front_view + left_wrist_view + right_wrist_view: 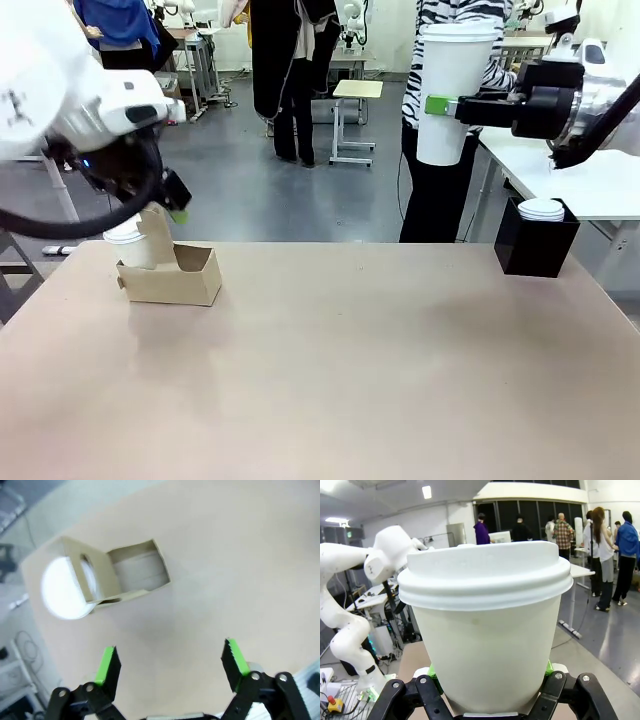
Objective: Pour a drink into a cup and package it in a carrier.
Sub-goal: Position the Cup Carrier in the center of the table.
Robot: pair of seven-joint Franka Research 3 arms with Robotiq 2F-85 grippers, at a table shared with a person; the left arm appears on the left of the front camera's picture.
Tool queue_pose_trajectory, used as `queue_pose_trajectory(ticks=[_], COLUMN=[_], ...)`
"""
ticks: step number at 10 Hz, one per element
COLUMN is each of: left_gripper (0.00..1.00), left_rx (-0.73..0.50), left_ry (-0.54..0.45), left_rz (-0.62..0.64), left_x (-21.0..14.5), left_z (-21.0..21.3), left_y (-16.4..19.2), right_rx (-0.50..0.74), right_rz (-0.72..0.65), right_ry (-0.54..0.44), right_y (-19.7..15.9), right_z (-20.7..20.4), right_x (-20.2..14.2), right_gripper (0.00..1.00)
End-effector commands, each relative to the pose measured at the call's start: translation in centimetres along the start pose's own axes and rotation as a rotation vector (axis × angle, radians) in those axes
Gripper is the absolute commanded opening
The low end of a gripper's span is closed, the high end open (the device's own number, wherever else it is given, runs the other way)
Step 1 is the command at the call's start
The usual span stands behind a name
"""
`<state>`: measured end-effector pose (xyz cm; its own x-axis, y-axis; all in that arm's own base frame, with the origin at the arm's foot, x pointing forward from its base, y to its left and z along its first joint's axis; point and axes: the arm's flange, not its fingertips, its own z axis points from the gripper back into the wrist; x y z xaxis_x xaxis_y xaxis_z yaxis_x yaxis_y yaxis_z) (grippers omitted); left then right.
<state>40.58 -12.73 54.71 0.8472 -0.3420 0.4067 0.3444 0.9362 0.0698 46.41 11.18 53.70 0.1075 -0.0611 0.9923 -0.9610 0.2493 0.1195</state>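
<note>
High at the right, my right gripper [445, 108] is shut on a tall white lidded cup [452, 85], held upright in the air. Close up, that cup [485, 630] sits between the green pads [548, 668] of the right gripper [490, 672]. The brown cardboard carrier [185, 280] stands at the table's far left. A second lidded cup [130, 240] stands in its left slot, and the right slot is empty. My left gripper [172, 202] hangs open just above the carrier. From above, the left gripper [170, 660] is open, apart from the carrier [135, 575] and its cup [62, 587]. The drink is hidden under the lids.
A black box [535, 245] with a stack of white lids stands at the table's far right edge. A person in a striped top stands behind the raised cup. A wide stretch of tan table [360, 360] lies between the carrier and the box.
</note>
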Motion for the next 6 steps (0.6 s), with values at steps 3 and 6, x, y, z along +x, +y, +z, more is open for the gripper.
queue_pose_trajectory(ticks=[3, 6], left_gripper=[1.00, 1.00], left_rx=[0.065, 0.065], left_ry=[0.072, 0.117], left_rz=[0.177, 0.215], left_x=[5.1, 7.3], left_z=[-1.9, -5.1], left_y=[5.4, 7.9], right_rx=[0.005, 0.005], right_rz=[0.020, 0.020], right_ry=[-0.018, -0.018], right_y=[-0.1, -0.1], right_z=[-0.3, -0.3], right_x=[0.3, 0.3], right_gripper=[0.80, 0.80])
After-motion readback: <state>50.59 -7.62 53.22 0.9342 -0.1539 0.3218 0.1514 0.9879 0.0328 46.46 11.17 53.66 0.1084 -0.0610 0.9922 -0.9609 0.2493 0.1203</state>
